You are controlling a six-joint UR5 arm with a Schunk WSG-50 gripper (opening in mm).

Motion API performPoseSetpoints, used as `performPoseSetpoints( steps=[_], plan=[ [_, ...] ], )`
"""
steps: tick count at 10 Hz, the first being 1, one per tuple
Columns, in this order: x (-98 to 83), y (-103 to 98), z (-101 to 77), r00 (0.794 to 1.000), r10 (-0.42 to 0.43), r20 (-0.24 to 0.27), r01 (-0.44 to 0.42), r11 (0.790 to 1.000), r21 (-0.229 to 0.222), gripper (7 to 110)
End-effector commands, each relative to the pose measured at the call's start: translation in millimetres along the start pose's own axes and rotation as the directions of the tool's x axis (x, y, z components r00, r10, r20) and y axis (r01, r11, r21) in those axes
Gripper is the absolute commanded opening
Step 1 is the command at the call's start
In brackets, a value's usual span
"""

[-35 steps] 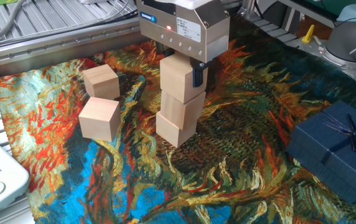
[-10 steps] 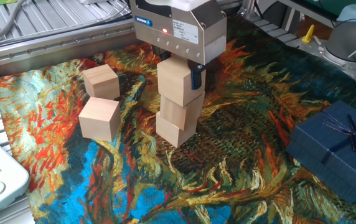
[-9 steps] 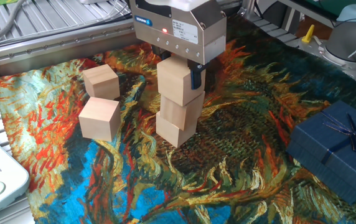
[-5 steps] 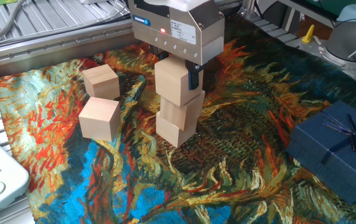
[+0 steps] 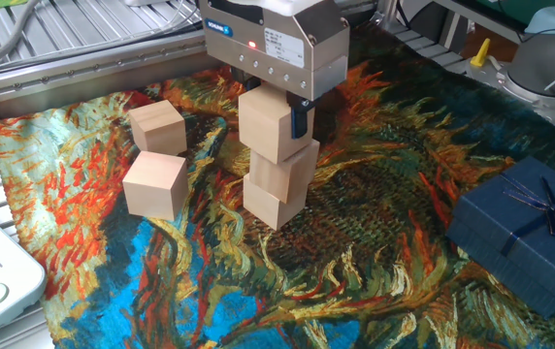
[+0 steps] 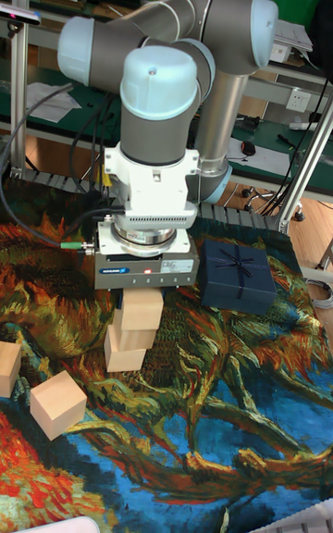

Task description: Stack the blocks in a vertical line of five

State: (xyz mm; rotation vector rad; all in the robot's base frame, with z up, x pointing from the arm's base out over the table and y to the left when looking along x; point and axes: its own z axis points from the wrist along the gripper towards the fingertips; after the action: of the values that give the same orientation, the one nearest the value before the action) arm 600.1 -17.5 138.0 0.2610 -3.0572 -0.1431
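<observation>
Centrally, three pale wood cubes form a short column on a tabletop covered w/ a swirling orange, blue and green painted-style cloth [image 5: 355, 281]. All blocks are plain, unpainted, smooth-faced, same size.

The bottom block [image 5: 274, 201] sits on the cloth. The middle block [image 5: 282, 167] rests on it, turned slightly so its corners don't line up. The top block [image 5: 269, 124] sits skewed to the left, overhanging the middle one.

The gripper [image 5: 276, 102], a grey box body w/ a small red light and a blue label, hangs directly over the column. Its jaws are closed on the top block; one dark finger [image 5: 299, 117] presses the block's right face, the other finger is hidden behind the block. Whether the top block's underside fully touches the middle block is hard to tell.

Two loose blocks lie to the left, apart from the column: a far loose block [image 5: 158, 127] and a near loose block [image 5: 155, 184], close to each other.

A dark blue gift box [image 5: 520, 231] w/ ribbon sits well to the right, partly cut off by the frame edge in the fixed view. In the tall view the far loose block [image 6: 7, 368] is cut by the left edge.
</observation>
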Motion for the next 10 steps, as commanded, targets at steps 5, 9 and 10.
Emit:
performPoseSetpoints(
  steps=[5,9,10],
  plan=[
    [8.3,2.7,-1.8,0.999,-0.038,0.009,0.038,0.999,0.038,88],
    [5.2,0.9,0.4,0.999,-0.042,0.024,0.041,0.999,0.034,88],
    [6.4,-0.4,0.4,0.999,-0.03,0.019,0.029,0.999,0.037,88]
  ],
)
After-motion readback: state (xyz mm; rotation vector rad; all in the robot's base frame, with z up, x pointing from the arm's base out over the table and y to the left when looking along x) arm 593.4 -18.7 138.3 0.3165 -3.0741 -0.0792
